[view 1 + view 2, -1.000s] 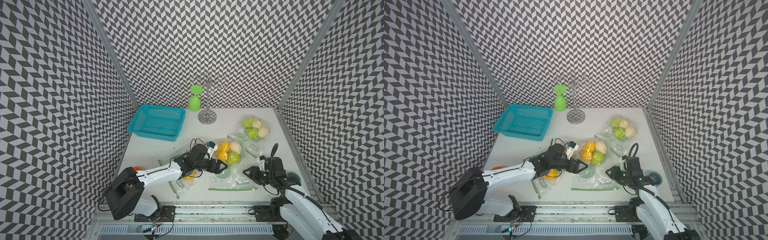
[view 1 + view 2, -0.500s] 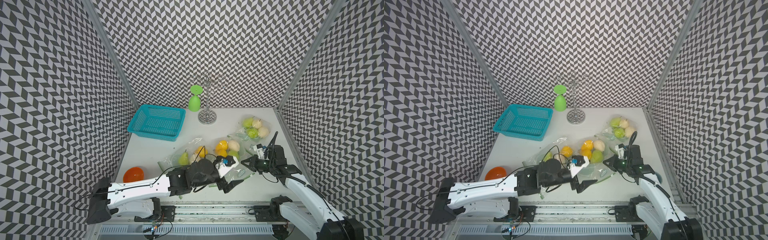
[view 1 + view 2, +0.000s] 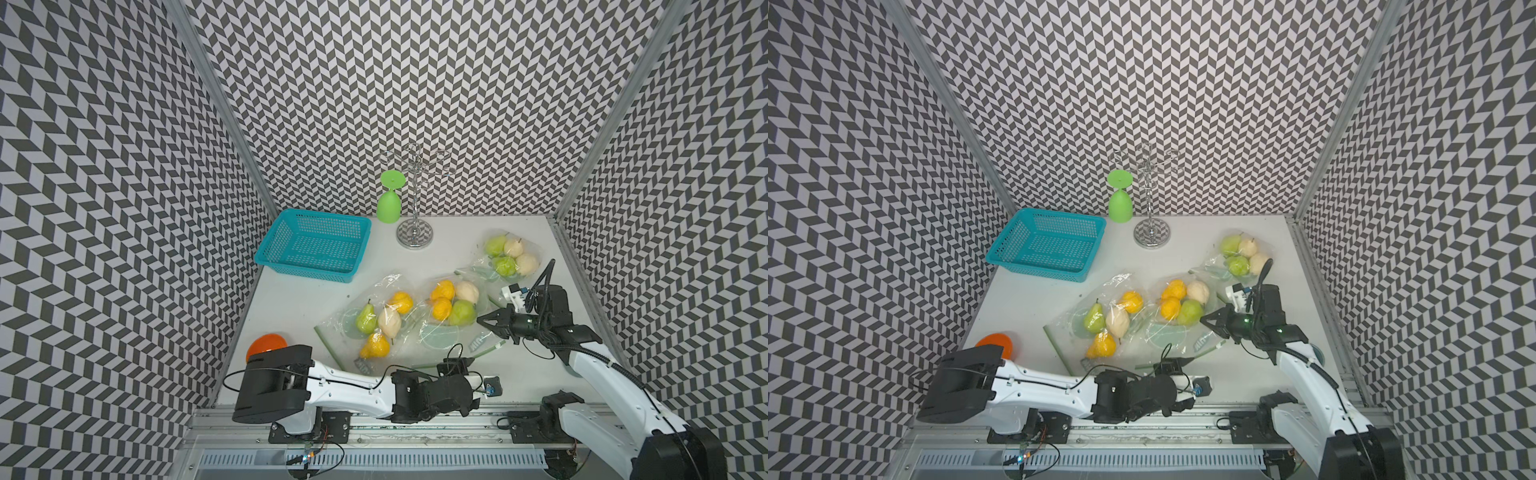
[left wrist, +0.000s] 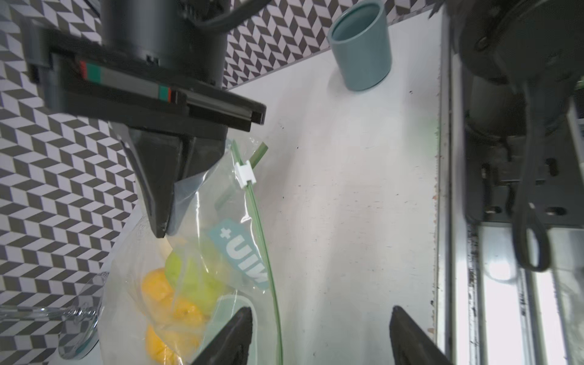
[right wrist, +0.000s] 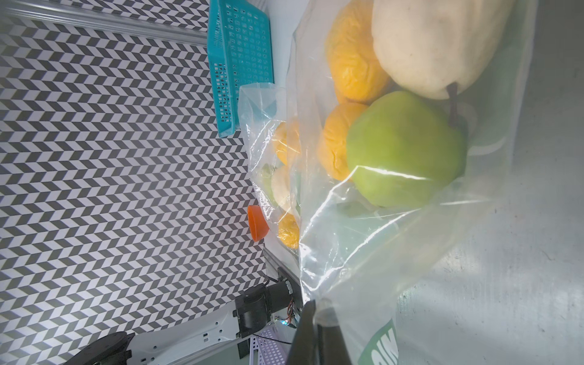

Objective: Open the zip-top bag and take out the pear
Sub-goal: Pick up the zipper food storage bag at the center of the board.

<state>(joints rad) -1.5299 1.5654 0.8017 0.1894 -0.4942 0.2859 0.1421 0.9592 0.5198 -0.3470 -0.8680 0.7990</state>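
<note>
The zip-top bag (image 3: 446,328) lies mid-table and holds a green pear (image 3: 462,312) (image 5: 404,148), a cream one (image 5: 436,47) and two orange ones. My right gripper (image 3: 483,322) (image 3: 1204,320) (image 5: 316,313) is shut on the bag's clear film near its right corner. The green zip strip (image 4: 268,262) runs along the bag's front edge, and its white slider (image 4: 245,173) sits near the end by the right gripper. My left gripper (image 3: 455,365) (image 4: 322,335) is open at the front edge. The strip passes between its fingers, close to one fingertip (image 4: 240,331).
Two more bags of pears lie left (image 3: 380,324) and back right (image 3: 509,257). A teal basket (image 3: 316,245), an upturned green goblet (image 3: 390,203) and a metal rack (image 3: 414,232) stand at the back. An orange bowl (image 3: 266,345) sits front left, a teal cup (image 4: 360,44) front right.
My left arm has drawn back from over the bags to the front edge, uncovering the left bag. My right gripper moved in to the middle bag and shut on its film.
</note>
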